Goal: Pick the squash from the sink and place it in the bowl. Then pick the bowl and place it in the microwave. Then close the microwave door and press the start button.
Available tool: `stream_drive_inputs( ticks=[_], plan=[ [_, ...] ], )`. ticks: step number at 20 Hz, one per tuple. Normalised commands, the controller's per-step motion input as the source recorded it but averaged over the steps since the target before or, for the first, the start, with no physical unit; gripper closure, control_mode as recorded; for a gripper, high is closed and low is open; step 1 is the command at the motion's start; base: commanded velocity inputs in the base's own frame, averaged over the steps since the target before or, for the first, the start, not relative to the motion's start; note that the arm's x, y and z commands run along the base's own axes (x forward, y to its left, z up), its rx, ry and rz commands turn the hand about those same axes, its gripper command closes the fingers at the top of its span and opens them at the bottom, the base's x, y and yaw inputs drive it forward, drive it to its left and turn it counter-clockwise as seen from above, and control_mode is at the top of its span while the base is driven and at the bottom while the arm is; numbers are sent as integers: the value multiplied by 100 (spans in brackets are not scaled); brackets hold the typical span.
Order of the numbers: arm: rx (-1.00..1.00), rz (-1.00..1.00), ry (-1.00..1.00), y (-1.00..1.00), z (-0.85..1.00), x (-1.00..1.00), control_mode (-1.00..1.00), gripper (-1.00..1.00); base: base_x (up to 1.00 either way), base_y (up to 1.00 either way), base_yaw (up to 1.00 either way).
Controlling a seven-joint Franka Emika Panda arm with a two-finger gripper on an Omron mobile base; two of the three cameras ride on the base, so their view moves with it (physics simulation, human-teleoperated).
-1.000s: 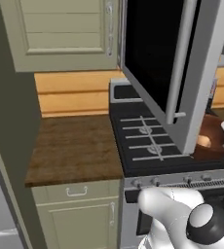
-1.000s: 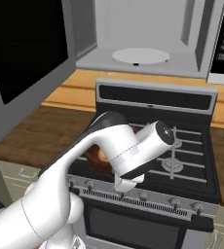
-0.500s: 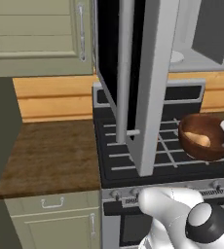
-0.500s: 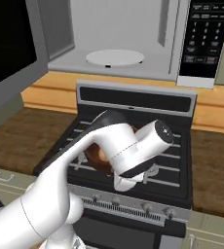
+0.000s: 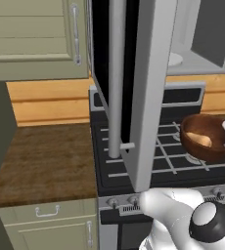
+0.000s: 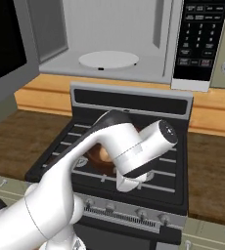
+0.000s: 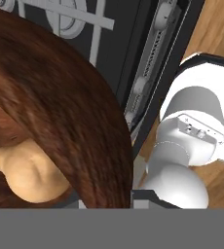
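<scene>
The wooden counter (image 5: 41,161) is lying at the left, and the open microwave door (image 5: 144,88) is hanging out over the stove (image 5: 148,161), standing between the camera and the microwave (image 6: 109,44) cavity. To its right the bowl (image 5: 205,136), with the squash (image 5: 198,140) lying inside, is hovering above the burners, the gripper clamped tight on its rim.

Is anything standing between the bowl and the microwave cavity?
Nothing visible. The bowl with the squash is above the stove; the microwave door stands swung open to the left, and the microwave holds just its turntable.
</scene>
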Motion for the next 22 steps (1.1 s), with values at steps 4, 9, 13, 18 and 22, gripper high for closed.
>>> stream_drive_inputs(
  ticks=[4, 9, 13, 18, 22],
  plan=[
    [0, 0, 0, 0, 0, 3, -100, 100, 38, 0, 0],
    [0, 2, -12, 0, 53, -24, -100, 100, 0, 0, 0],
    [0, 7, -11, 4, 100, -15, -100, 100, 0, 0, 0],
    [0, 9, -2, 16, 85, 31, -100, 100, 0, 0, 0],
    [-4, 10, -12, 23, 70, 49, -100, 100, 0, 0, 0]
  ],
)
